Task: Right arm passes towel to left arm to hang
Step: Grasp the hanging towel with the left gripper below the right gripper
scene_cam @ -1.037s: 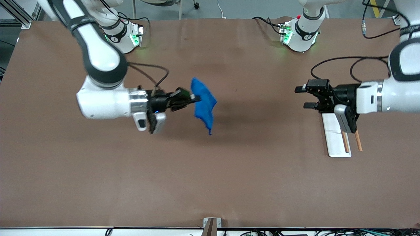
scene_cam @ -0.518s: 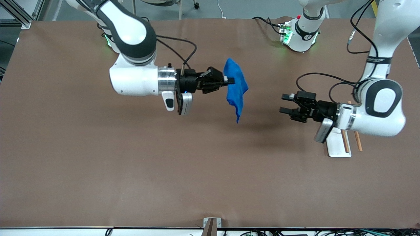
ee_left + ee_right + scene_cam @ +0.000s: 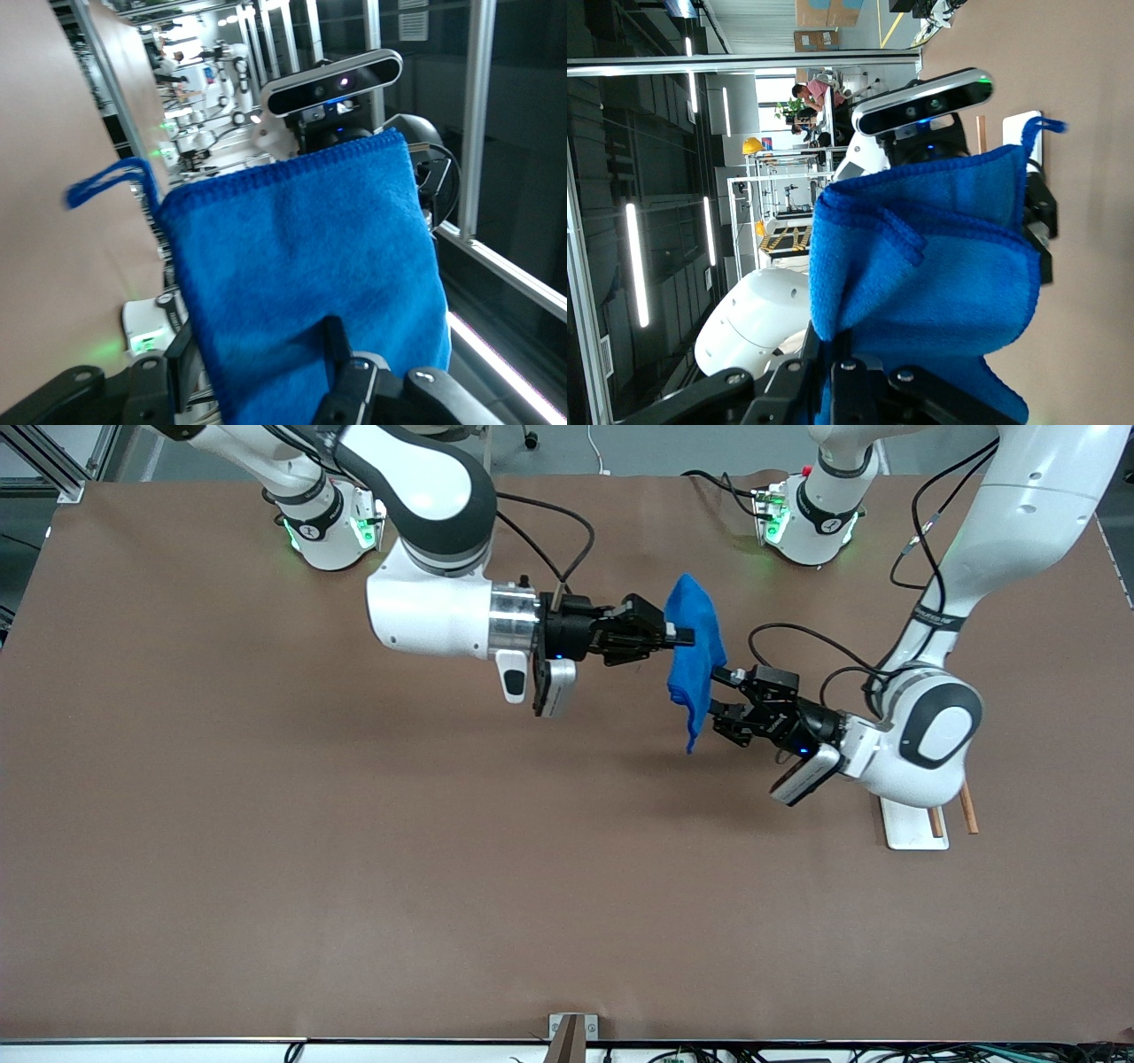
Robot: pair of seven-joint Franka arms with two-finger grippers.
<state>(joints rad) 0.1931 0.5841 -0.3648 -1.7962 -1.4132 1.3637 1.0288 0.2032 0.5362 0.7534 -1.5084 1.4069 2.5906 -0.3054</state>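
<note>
The bright blue towel [image 3: 694, 657] hangs in the air over the middle of the table. My right gripper [image 3: 684, 637] is shut on its upper part, and the cloth droops below the fingers. It fills the right wrist view [image 3: 939, 266], loop tag [image 3: 1036, 128] at one corner. My left gripper [image 3: 719, 694] is open, with one finger on each side of the towel's lower edge. In the left wrist view the towel [image 3: 301, 257] lies between the open fingers [image 3: 333, 338], and its loop tag [image 3: 106, 181] sticks out.
A white rack base [image 3: 908, 825] with copper-coloured rods [image 3: 967, 810] stands near the left arm's end, partly under the left arm. A small metal bracket [image 3: 571, 1027] sits at the table edge nearest the front camera. The arm bases [image 3: 802, 518] stand along the farthest edge.
My right arm carried the towel toward the left arm's end. My left arm swung in from over the rack, and its open fingers now straddle the towel.
</note>
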